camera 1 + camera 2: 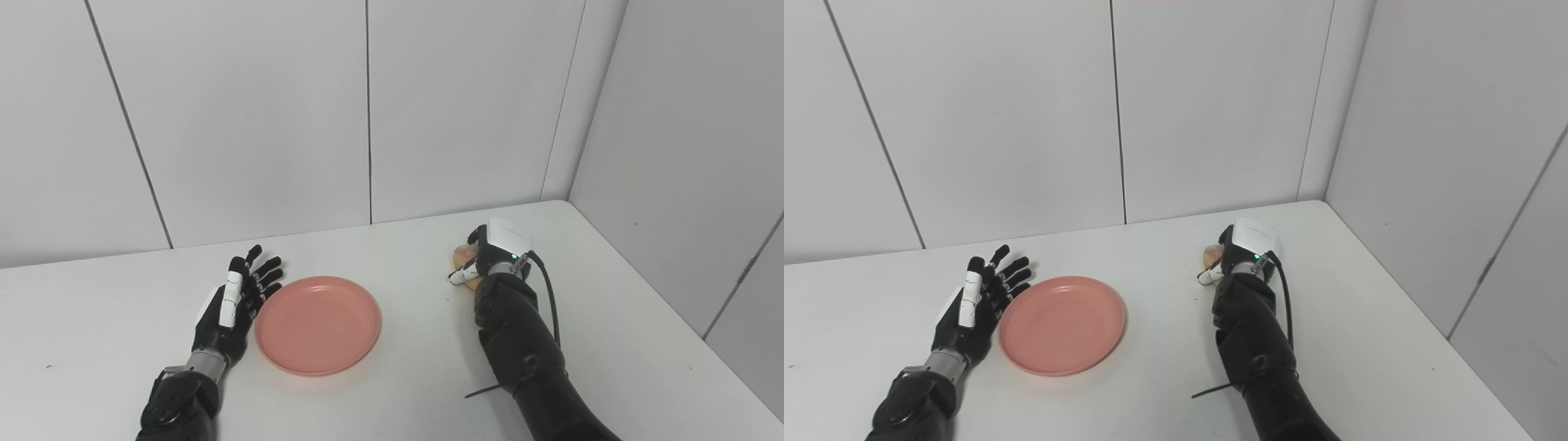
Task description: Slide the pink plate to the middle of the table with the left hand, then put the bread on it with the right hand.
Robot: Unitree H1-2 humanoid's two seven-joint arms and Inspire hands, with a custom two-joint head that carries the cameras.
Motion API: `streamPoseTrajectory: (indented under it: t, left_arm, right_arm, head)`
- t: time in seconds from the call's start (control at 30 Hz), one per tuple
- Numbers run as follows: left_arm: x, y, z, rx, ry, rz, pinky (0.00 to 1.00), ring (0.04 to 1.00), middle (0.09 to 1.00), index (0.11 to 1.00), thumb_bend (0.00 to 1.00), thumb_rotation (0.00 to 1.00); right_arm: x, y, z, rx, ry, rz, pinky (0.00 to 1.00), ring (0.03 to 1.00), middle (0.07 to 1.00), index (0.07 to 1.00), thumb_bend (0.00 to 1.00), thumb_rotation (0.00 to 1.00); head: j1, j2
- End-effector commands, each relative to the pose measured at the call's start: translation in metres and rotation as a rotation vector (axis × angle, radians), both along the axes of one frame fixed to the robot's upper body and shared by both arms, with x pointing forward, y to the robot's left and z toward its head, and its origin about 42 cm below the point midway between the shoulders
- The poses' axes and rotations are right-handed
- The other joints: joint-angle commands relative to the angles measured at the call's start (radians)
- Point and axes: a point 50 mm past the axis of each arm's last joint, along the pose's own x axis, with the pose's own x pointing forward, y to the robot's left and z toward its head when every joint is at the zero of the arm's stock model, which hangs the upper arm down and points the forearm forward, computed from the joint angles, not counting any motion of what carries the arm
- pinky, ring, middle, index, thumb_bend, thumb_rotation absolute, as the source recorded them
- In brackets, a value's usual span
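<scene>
Plate: pink plate (318,324) flat on the white table (643,343), lower centre of the frame, a little left of the middle.
Left hand: left hand (236,300) just beside the plate's left rim, fingers spread and holding nothing; contact with the rim too close to call.
Bread: bread (460,256) right of centre, well apart from the plate, mostly hidden by the hand.
Right hand: right hand (493,254) draped over the bread, fingers curled about it; firm clamp or loose wrap cannot be told.
Step, as judged: grasp and carry of the bread.
Advice: close evenly without crushing, lift clear of the table, travel left across the frame, lower onto the plate's centre, release only once resting.
Risk: soft loaf slipping from a shallow grip.
</scene>
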Motion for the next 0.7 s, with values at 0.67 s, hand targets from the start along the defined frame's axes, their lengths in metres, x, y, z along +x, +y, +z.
streamPoseTrajectory:
  t: [0.67]
  left_arm:
    - [-0.014, -0.008, -0.024, 0.006, 0.063, 0.014, 0.88, 0.877, 0.866, 0.96, 0.96, 0.95]
  right_arm:
    - [-0.036, 0.06, 0.124, -0.024, -0.447, 0.284, 0.2, 0.283, 0.472, 0.485, 0.53, 0.0]
  head:
    - [0.086, 0.003]
